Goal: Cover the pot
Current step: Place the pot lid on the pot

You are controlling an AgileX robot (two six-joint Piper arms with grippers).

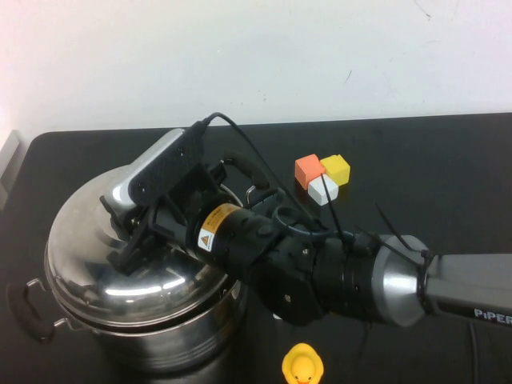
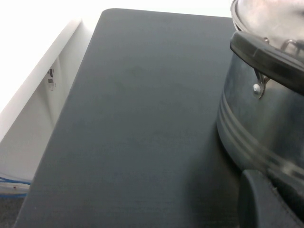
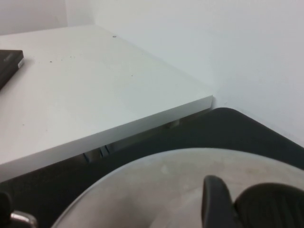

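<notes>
The big steel pot (image 1: 180, 344) stands at the table's left front, with a black side handle (image 1: 28, 308). The domed steel lid (image 1: 84, 240) is held just above it. My right arm reaches across from the right. My right gripper (image 1: 142, 240) is over the lid's middle, shut on the lid's black knob (image 3: 270, 204); one finger (image 3: 213, 202) presses against it above the lid (image 3: 142, 190). My left gripper (image 2: 266, 204) shows only in the left wrist view, low beside the pot's wall (image 2: 256, 123) under a handle (image 2: 266, 54).
An orange block (image 1: 308, 169), a yellow block (image 1: 336, 168) and a white block (image 1: 323, 190) sit together behind the right arm. A yellow rubber duck (image 1: 302, 366) is at the front edge. A white surface (image 3: 71, 95) adjoins the black table's left side.
</notes>
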